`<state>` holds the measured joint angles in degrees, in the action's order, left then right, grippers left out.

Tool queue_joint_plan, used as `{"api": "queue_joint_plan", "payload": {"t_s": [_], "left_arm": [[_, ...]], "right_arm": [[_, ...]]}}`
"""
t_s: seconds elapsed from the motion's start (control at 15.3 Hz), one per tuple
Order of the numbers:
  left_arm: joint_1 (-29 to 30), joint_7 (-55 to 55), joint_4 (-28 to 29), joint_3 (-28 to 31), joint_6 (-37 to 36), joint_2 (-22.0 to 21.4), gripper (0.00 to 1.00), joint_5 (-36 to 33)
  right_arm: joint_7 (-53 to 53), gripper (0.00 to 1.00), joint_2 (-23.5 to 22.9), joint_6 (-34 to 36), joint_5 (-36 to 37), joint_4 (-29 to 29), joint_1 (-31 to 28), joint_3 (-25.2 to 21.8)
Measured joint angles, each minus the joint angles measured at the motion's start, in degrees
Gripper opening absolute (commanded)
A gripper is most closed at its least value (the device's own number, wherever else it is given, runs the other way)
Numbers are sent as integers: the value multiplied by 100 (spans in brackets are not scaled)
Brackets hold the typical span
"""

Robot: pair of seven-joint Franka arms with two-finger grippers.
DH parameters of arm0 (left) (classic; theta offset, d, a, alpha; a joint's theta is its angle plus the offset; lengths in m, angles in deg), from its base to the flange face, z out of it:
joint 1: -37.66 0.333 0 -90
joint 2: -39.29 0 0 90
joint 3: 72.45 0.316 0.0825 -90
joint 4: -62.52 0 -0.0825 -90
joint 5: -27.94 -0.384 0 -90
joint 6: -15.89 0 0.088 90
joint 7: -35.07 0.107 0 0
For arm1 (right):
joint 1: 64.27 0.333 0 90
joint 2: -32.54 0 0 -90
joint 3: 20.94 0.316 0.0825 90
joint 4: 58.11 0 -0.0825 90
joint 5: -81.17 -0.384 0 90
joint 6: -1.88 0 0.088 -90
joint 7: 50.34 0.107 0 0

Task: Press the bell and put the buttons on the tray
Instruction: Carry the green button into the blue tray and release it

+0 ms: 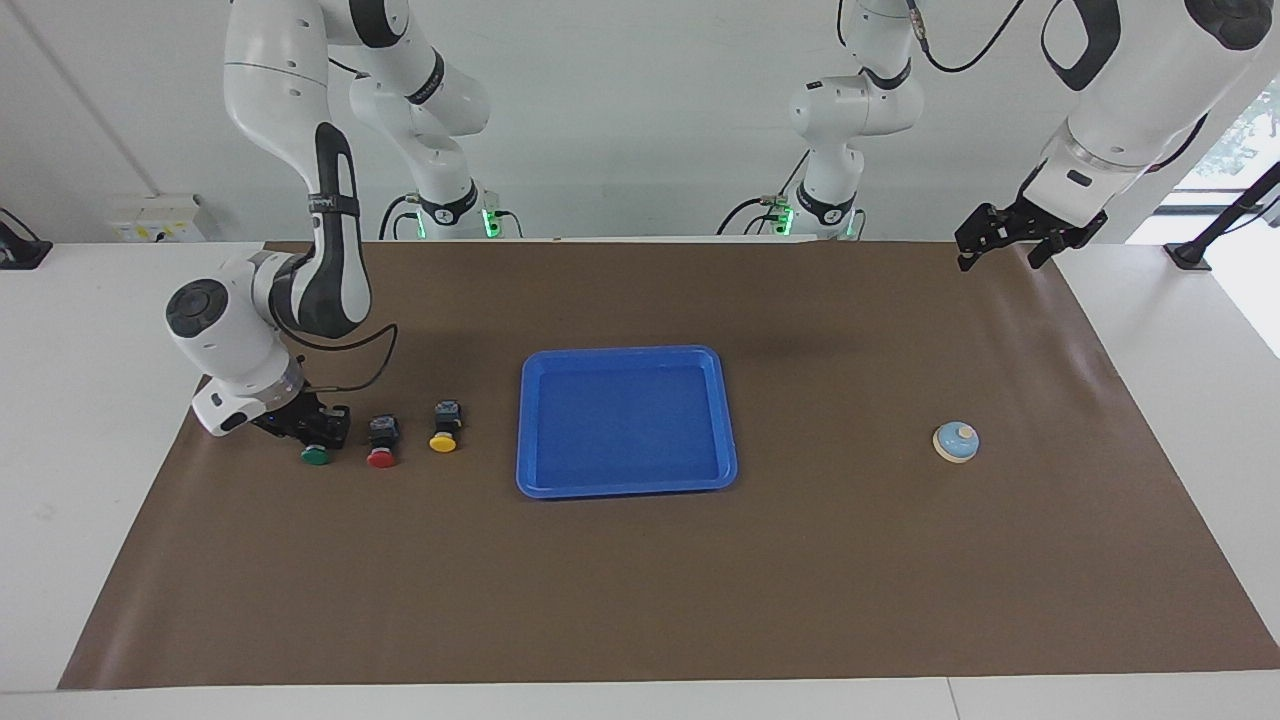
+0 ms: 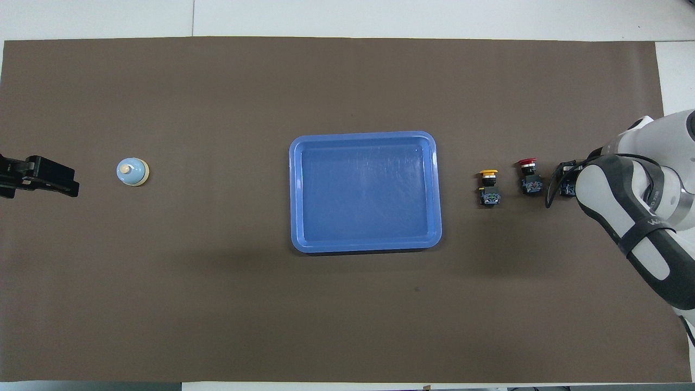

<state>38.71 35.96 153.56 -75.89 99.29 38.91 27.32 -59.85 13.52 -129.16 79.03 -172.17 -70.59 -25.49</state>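
Right gripper [image 1: 312, 428] down at green button [image 1: 316, 455], grip unclear, left gripper [image 1: 1010, 238] spread, waiting above table edge

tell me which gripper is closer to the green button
Right. The right gripper is down at the green button; the left gripper hangs over the table's other end, past the tray and bell.

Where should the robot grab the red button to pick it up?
Probably by its black blocky body, coming from above. The red button lies on its side, cap pointing away from the robots, and the flat-sided body gives a steadier hold than the round cap.
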Motion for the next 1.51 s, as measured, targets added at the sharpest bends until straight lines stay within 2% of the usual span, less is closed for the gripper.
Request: {"api": "queue_joint_plan", "payload": {"t_s": [0.2, 0.39, 0.59, 0.85, 1.05, 1.24, 1.51], "left_arm": [[0, 0, 0, 0, 0, 0, 100, 0], [0, 0, 0, 0, 0, 0, 100, 0], [0, 0, 0, 0, 0, 0, 100, 0], [0, 0, 0, 0, 0, 0, 100, 0], [0, 0, 0, 0, 0, 0, 100, 0], [0, 0, 0, 0, 0, 0, 100, 0], [0, 0, 0, 0, 0, 0, 100, 0]], "right_arm": [[199, 0, 81, 975, -79, 636, 146, 126], [1561, 0, 174, 1642, -177, 1154, 949, 201], [3449, 0, 176, 1553, -304, 1196, 2185, 246], [4317, 0, -85, 935, -670, 1158, 3182, 249], [4406, 0, -315, 410, -670, 923, 3370, 244], [4224, 0, -338, 279, -670, 787, 3355, 190], [2867, 0, -322, 310, -610, 786, 3337, 167]]}}
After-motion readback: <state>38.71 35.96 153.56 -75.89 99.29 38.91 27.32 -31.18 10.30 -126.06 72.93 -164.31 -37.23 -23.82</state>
